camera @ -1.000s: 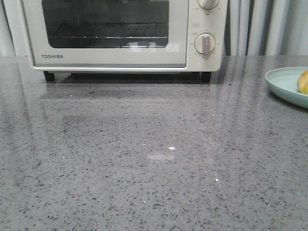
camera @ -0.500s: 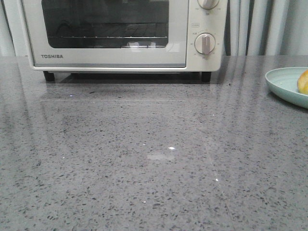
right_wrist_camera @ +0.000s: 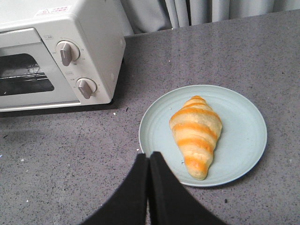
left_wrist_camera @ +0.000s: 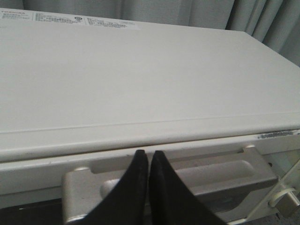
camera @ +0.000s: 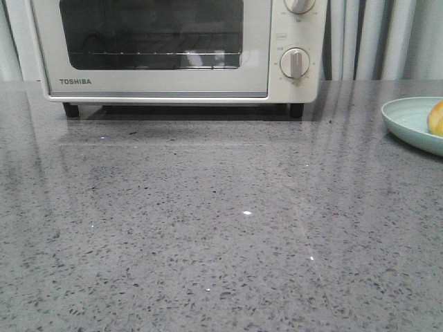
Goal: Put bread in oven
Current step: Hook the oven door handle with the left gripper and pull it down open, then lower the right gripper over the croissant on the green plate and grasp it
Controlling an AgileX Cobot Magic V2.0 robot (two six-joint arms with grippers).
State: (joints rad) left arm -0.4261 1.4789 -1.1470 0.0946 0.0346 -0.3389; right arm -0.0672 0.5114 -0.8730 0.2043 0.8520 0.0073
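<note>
Cream-white oven (camera: 176, 52) at the back of the grey speckled surface (camera: 208, 228), door shut, wire rack visible through the glass, two round knobs (camera: 295, 63) on its right side. Pale green plate (right_wrist_camera: 243, 140) well to the right of the oven on the same surface, only its edge showing in the front view. Bread (right_wrist_camera: 196, 133) lying flat on that plate, golden with orange bands, pointed ends toward the rim, touched by nothing. Left pincer (left_wrist_camera: 148, 157) hovering over the oven's front top edge, right above the metal door handle (left_wrist_camera: 225, 173), black fingers pressed together with no gap, empty. Right pincer (right_wrist_camera: 149, 159) above the surface just at the near rim of the plate, beside the bread but clear of it, fingers likewise closed tip to tip, holding nothing. Grey curtains (camera: 381, 38) hanging behind the surface. Neither arm visible in the front view.
</note>
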